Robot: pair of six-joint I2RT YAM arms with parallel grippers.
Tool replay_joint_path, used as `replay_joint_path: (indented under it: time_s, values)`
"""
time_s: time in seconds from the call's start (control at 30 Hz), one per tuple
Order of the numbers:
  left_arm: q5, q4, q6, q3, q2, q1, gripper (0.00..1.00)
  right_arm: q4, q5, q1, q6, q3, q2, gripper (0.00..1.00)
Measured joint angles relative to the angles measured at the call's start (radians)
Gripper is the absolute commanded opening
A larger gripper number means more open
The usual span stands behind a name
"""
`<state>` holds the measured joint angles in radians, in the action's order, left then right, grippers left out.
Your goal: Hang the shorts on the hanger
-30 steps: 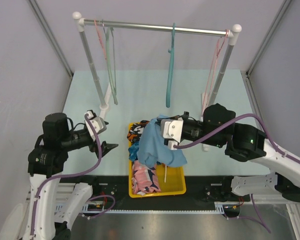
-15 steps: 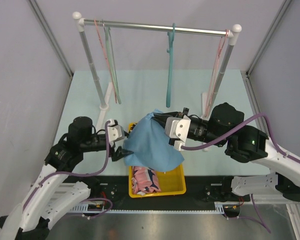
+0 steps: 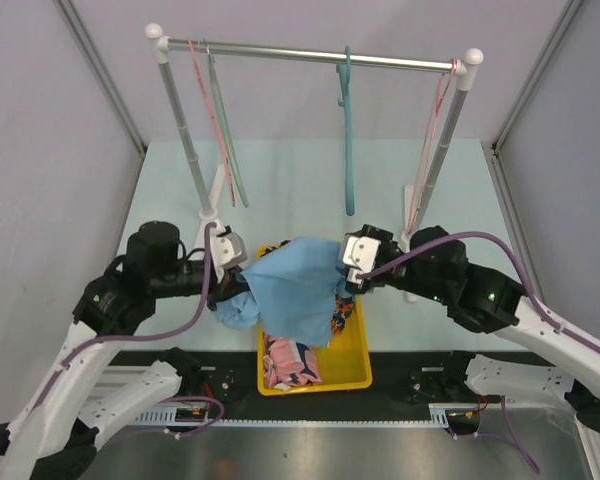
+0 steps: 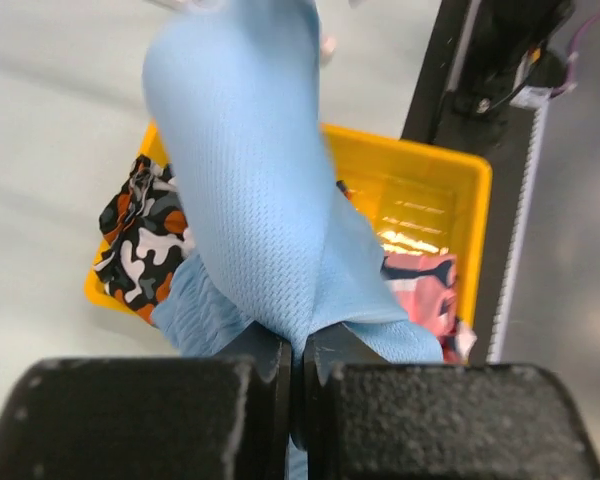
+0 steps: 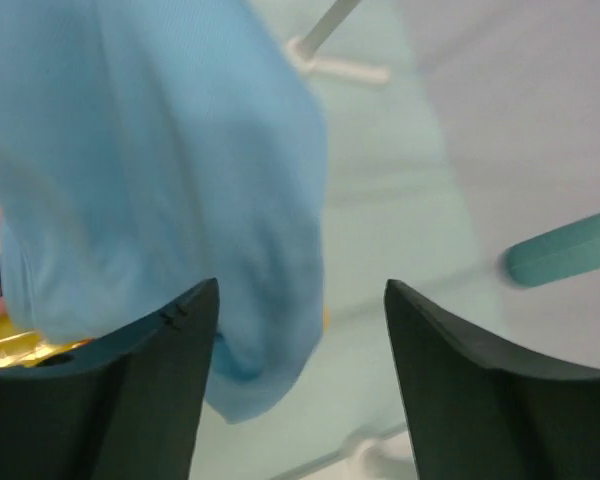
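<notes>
The light blue shorts (image 3: 295, 290) are lifted off the desk (image 3: 280, 190) and hang bunched in the air over a yellow bin (image 3: 352, 352). The bin sits at the middle of the desk's near edge. In the left wrist view the shorts (image 4: 250, 190) rise as a thick fold straight out of the left gripper (image 4: 295, 345), whose jaws are clenched tight on the cloth with no gap between them. From above, that gripper (image 3: 242, 290) holds the left end of the garment.

The right gripper (image 3: 340, 272) is at the other end of the cloth. Its own camera shows its fingers spread wide (image 5: 300, 320), with the shorts (image 5: 150, 170) lying against the left finger (image 5: 165, 380) and nothing pinched between the two. It has let go.

Under the shorts the bin holds an orange, black and white patterned garment (image 4: 140, 235) and a pink patterned one (image 4: 420, 290).

Towards the far edge of the desk stands a rack with a metal rail (image 3: 310, 53). A thin left pink hanger (image 3: 210, 120) hangs near the far left post beside a pale green hanger (image 3: 225, 120). A teal hanger (image 3: 347, 130) hangs near the middle. A thin right pink hanger (image 3: 435, 115) hangs at the far right post. All of these are well apart from the shorts.
</notes>
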<state>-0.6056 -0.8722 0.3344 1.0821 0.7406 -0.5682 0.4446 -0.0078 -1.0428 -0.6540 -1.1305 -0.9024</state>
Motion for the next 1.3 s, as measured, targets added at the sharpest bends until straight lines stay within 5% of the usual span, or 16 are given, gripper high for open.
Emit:
replay_joint_path:
  time_s: [0.07, 0.23, 0.47, 0.73, 1.17, 1.23, 1.3]
  values:
    - [-0.011, -0.064, -0.045, 0.115, 0.067, 0.000, 0.00, 0.055, -0.012, 0.016, 0.040, 0.024, -0.012, 0.91]
    - [-0.032, -0.076, -0.168, 0.187, 0.214, 0.000, 0.01, 0.054, -0.025, 0.013, 0.096, 0.023, -0.023, 0.93]
    - [-0.025, -0.077, -0.409, 0.207, 0.396, 0.000, 0.09, -0.023, -0.048, -0.199, -0.029, -0.005, -0.017, 0.94]
    - [-0.003, -0.048, -0.565, 0.223, 0.415, -0.001, 0.09, -0.073, -0.012, -0.511, -0.326, -0.005, -0.175, 0.93]
    - [0.053, -0.024, -0.637, 0.158, 0.410, -0.001, 0.12, -0.261, 0.315, -0.526, -0.537, 0.039, -0.565, 1.00]
    - [0.058, -0.024, -0.643, 0.138, 0.405, -0.001, 0.13, -0.280, 0.366, -0.512, -0.557, 0.039, -0.598, 0.95]
    - [0.062, -0.025, -0.649, 0.122, 0.402, -0.001, 0.14, -0.304, 0.420, -0.501, -0.582, 0.041, -0.625, 0.79]
